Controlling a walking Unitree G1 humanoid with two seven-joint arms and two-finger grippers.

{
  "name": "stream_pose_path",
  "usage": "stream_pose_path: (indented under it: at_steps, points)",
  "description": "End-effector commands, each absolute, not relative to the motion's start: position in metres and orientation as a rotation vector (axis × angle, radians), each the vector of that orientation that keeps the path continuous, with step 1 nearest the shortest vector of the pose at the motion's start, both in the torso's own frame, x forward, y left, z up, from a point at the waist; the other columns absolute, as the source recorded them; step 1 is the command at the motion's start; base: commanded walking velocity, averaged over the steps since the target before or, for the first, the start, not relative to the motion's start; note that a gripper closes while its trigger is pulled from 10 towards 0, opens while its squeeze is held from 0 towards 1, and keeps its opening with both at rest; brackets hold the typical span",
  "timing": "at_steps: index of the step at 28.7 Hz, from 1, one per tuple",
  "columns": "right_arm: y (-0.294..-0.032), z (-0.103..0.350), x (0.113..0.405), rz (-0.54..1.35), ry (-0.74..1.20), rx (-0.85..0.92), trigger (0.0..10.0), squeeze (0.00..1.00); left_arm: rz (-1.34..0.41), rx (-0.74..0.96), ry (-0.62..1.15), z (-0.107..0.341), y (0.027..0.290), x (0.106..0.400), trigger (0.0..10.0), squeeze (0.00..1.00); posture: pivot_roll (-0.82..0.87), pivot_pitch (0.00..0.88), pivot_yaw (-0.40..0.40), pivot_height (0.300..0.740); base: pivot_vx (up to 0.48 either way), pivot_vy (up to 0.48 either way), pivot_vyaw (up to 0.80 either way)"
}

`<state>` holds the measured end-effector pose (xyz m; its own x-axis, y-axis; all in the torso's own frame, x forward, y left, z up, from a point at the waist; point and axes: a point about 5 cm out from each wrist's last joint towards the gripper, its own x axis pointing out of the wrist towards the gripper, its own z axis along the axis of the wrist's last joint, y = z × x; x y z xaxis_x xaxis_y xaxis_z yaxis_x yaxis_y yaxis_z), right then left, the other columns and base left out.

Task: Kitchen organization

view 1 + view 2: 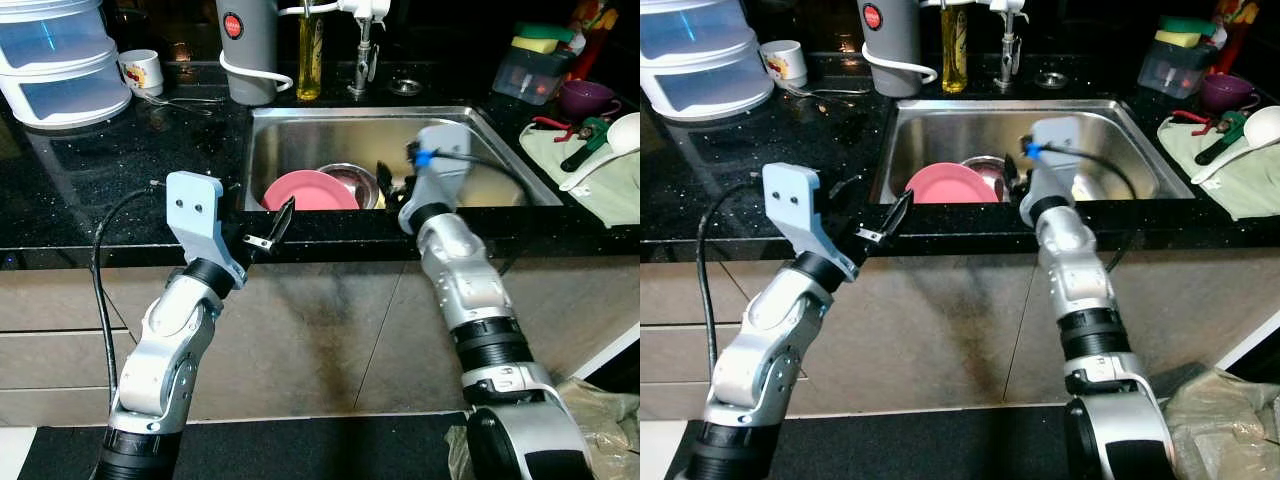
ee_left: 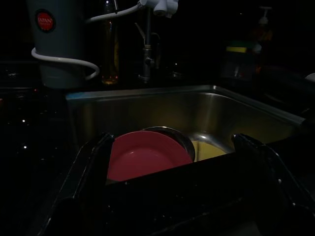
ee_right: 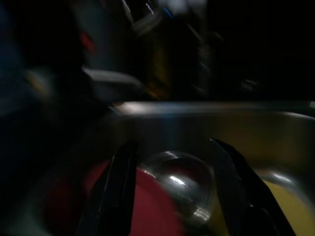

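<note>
Black speckled stone forms the surface [image 1: 120, 170] at the front of this kitchen, with a steel sink [image 1: 500, 150] sunk into it. Nearest us, the left gripper [image 1: 268, 232] hangs over the front lip of the surface just short of the sink's near left corner, its two black fingers spread apart and holding nothing. The right gripper [image 3: 179, 196] hovers above the sink near its front edge, fingers also parted with nothing between them yet; in its wrist view they frame a rounded steel bowl [image 3: 184, 184], though that picture is blurred.

Now into the sink: a pink plate [image 1: 310, 190] lies against the front left part of the basin, and the steel bowl sits right behind it, touching or overlapping its far edge. A pale yellow thing [image 2: 209, 149] shows on the basin floor beside the bowl; what it is I cannot tell.

Over on the right of the surface lies a light green cloth [image 1: 610, 185] with a white ladle [image 1: 610, 145] and a dark-handled tool on it, and beyond that a purple bowl [image 1: 585, 97] and a clear tub holding sponges [image 1: 540, 45].

At the back, the faucet [image 1: 362, 60] rises behind the sink, with a bottle of yellow oil [image 1: 309, 55] and a grey appliance [image 1: 245, 50] wrapped by a white cord to its left. Further left stand a white mug [image 1: 142, 70] and a stacked white container [image 1: 60, 60].
</note>
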<state>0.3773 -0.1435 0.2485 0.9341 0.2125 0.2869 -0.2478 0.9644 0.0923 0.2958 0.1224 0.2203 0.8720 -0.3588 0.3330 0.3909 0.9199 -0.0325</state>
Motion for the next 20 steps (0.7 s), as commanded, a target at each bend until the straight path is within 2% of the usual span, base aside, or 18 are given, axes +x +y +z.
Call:
stream_pose_path:
  at_steps: [1, 6, 20]
  points:
    - [-0.143, 0.25, 0.371, 0.305, -0.322, 0.225, 10.0, 0.0, -0.368, -0.086, -0.324, 0.218, 0.127, 0.297, 10.0, 0.0, 0.03, 0.038, -0.033, 0.74, 0.0, 0.0, 0.0]
    - [-0.143, 0.252, 0.363, 0.373, -0.375, 0.288, 10.0, 0.0, -0.333, -0.07, -0.332, 0.22, 0.131, 0.299, 10.0, 0.0, 0.04, 0.039, -0.032, 0.74, 0.0, 0.0, 0.0]
    - [-0.126, 0.241, 0.352, 0.514, -0.349, 0.233, 10.0, 0.0, -0.264, -0.021, -0.288, 0.212, 0.136, 0.303, 10.0, 0.0, 0.04, 0.036, -0.031, 0.74, 0.0, 0.0, 0.8]
